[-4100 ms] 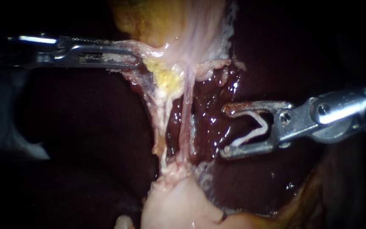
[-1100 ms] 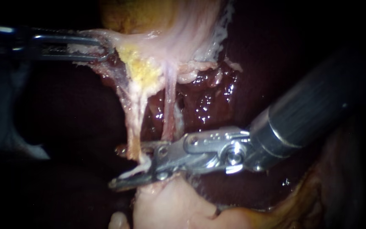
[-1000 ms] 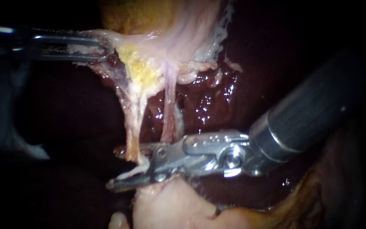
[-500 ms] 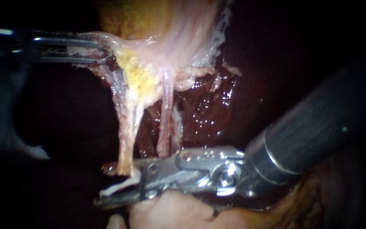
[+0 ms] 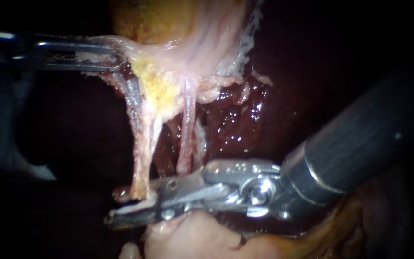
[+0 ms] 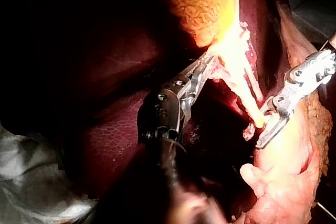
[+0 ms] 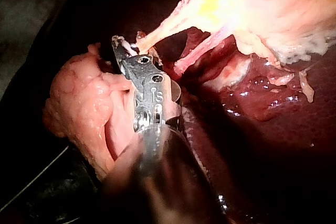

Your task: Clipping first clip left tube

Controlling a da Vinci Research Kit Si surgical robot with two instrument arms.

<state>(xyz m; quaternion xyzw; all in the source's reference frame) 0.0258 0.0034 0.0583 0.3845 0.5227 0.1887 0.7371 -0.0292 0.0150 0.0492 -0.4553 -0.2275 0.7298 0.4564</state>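
Note:
Two tubes hang from the pale gallbladder [image 5: 207, 43] with its yellow fat. The left tube [image 5: 142, 144] is thicker, the right tube [image 5: 186, 134] thinner. My right instrument [image 5: 114, 207] reaches across under both tubes. Its jaws hold a white clip [image 5: 130, 208] and stand narrowly apart around the left tube's lower end. The right wrist view shows those jaws [image 7: 123, 51] at the base of the left tube [image 7: 160, 34]. My left instrument [image 5: 116, 53] is shut on gallbladder tissue and holds it stretched to the left; its jaws [image 6: 202, 69] also show in the left wrist view.
Dark red liver [image 5: 235, 124] lies wet behind the tubes. A pale lump of tissue [image 5: 192, 240] sits right under my right instrument's jaws. Its thick dark shaft [image 5: 360, 148] fills the lower right.
My right instrument has come from the right, across the right tube, to the left tube's lower end. Over the last half second its jaws have narrowed around that tube. The left instrument's hold is unchanged.

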